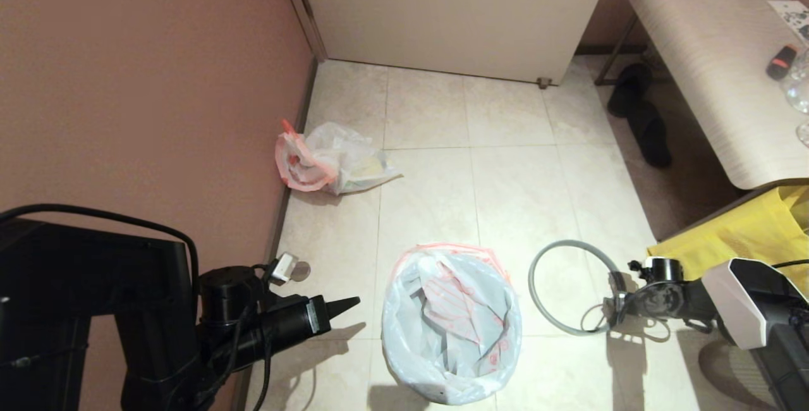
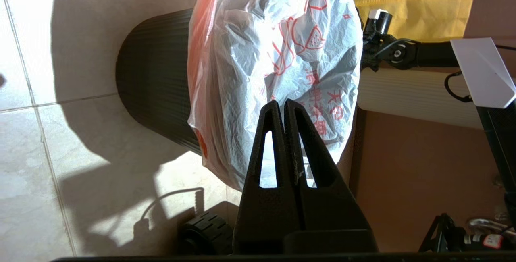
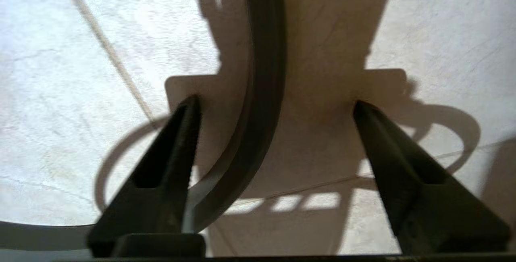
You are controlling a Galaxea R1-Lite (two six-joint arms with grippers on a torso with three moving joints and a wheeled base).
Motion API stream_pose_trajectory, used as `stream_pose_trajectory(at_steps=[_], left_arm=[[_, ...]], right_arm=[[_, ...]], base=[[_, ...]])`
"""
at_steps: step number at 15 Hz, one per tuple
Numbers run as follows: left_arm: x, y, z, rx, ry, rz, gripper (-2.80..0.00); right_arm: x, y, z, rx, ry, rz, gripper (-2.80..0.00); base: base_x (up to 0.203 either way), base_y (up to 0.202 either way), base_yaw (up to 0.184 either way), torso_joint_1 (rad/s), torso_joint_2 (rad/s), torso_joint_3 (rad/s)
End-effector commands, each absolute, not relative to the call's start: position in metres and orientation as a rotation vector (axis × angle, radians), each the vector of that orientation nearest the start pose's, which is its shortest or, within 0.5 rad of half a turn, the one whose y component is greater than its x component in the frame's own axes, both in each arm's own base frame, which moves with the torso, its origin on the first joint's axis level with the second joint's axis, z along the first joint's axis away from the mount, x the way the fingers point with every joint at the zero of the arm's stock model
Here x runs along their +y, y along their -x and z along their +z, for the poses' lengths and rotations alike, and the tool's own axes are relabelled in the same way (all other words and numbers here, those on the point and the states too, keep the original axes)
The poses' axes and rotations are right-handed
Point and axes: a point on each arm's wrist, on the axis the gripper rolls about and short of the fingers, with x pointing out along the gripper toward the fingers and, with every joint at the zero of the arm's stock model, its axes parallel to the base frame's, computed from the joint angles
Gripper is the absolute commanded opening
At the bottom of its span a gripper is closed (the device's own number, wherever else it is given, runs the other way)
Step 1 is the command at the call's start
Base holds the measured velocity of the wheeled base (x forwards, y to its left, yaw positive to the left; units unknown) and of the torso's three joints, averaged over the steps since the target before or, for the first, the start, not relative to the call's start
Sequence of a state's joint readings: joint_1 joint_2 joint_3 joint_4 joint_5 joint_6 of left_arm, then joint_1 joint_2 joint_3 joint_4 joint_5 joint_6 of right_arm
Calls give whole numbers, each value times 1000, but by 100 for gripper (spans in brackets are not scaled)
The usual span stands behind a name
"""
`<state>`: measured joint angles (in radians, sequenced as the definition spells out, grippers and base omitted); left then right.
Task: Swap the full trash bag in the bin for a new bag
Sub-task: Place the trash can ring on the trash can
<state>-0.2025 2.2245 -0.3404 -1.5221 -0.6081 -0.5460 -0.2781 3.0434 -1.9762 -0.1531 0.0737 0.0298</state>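
Observation:
The black ribbed bin stands on the tiled floor with the new bag draped over its mouth, red print facing up. Its loose grey ring lies flat on the floor to the bin's right. My right gripper hangs over the ring's right-hand arc. In the right wrist view that gripper is open, and the ring runs between its fingers, close to one finger. My left gripper is shut and empty, left of the bin. The full trash bag lies by the pink wall.
A big yellow bag sits at the right, under a pale bench that carries small items. Black slippers lie beside the bench leg. A white door closes the far side.

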Motion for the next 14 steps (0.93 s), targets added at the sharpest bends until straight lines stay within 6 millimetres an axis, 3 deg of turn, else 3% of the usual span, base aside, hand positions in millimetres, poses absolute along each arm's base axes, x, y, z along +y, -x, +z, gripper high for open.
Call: stream_pose_trajectory(at_steps=[1,7,10,12,14], left_arm=[[-72,-285,18,533,579,-703,-280],[-72,-286,18,529,579,-703,-280],[-72,-287,19,526,579,-704,-280],[-72,-286,18,531,578,-704,-280],[-72,-286,18,529,576,-705,-280]], right_arm=[[-137,-487,-178,943,-211,-173,-280],[-133,-484,-177,990,-228,-138,-280],[-133,-489,-133,991,-223,-137,-280],[-124,-491,-84,972,-219,-128,-280],[-107,-487,-22,914,-229,-121,-280]], base=[[0,0,0,0,0,0],[0,0,0,0,0,0],[0,0,0,0,0,0],[0,0,0,0,0,0],[0,0,0,0,0,0]])
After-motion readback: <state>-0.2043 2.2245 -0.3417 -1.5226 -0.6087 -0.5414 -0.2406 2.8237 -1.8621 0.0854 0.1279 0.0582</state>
